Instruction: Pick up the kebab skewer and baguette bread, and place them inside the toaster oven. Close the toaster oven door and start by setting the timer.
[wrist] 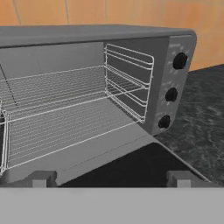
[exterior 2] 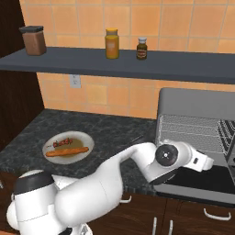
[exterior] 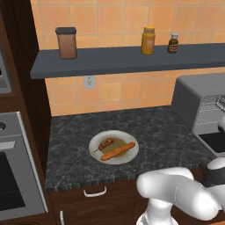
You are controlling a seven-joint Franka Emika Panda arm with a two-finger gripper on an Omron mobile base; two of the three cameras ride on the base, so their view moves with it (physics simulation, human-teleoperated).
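On a white plate point(exterior: 127, 137) at the counter's left lie the kebab skewer point(exterior: 105, 144) point(exterior 2: 63, 142) and, in front of it, the orange-brown baguette bread point(exterior: 117, 151) point(exterior 2: 66, 152). The grey toaster oven point(exterior: 191, 94) point(exterior 2: 197, 104) point(wrist: 87, 35) stands at the right with its wire rack point(wrist: 65, 113) bare. Its dark glass door point(wrist: 144, 168) point(exterior 2: 202, 180) lies folded down flat. My gripper point(wrist: 113, 179) is open and holds nothing, hovering over the lowered door and facing into the oven. Three black knobs point(wrist: 171, 94) run down the oven's right side.
A dark shelf point(exterior: 132, 59) above the counter carries a brown canister point(exterior: 66, 42), a yellow jar point(exterior: 148, 40) and a small dark bottle point(exterior: 173, 43). A large built-in oven point(exterior: 13, 176) fills the left wall. My arm point(exterior 2: 114, 170) stretches across the counter's front between plate and toaster oven.
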